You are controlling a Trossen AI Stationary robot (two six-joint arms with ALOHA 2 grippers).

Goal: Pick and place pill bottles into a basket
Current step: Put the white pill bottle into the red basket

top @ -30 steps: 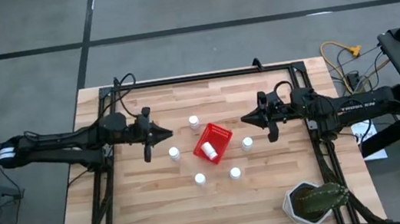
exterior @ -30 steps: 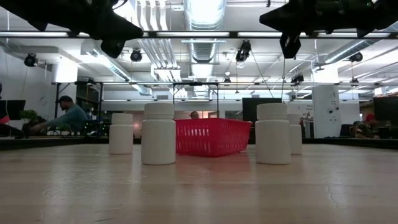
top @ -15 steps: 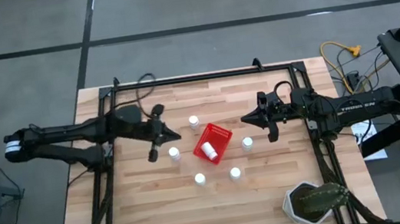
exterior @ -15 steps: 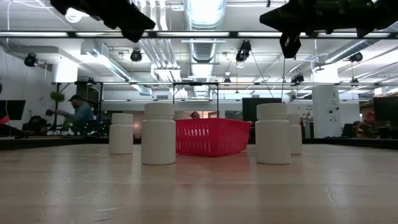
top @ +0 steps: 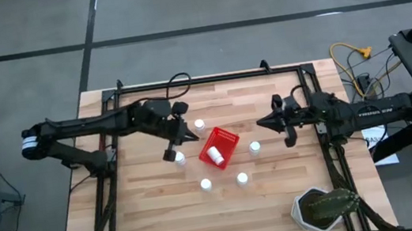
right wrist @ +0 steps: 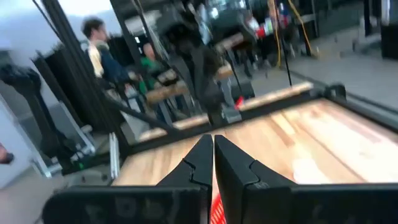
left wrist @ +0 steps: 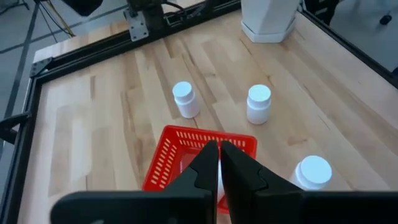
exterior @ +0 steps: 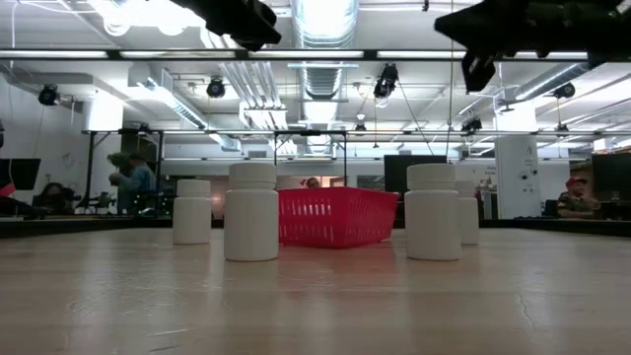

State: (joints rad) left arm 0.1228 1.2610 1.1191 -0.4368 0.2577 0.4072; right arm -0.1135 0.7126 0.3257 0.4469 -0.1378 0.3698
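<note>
The red basket (top: 221, 144) sits mid-table with one white pill bottle (top: 216, 156) inside it. Several more bottles stand on their bases around it: (top: 199, 124), (top: 179, 158), (top: 254, 147), (top: 205, 184), (top: 241, 178). My left gripper (top: 191, 136) hovers shut and empty just left of the basket, above the table. In its wrist view the shut fingers (left wrist: 219, 157) point over the basket (left wrist: 180, 149). My right gripper (top: 260, 127) hovers shut and empty to the right of the basket, high above the bottles (exterior: 480, 71).
A white pot with a green plant (top: 323, 208) stands at the near right corner. A black metal frame (top: 209, 80) runs along the table's far edge and sides. People show in the room beyond the table (exterior: 133, 182).
My left gripper has swung toward the table's right edge, up to the basket's left side, staying shut. My right gripper has drawn back a little toward the table's right edge. The bottles and the basket have not moved.
</note>
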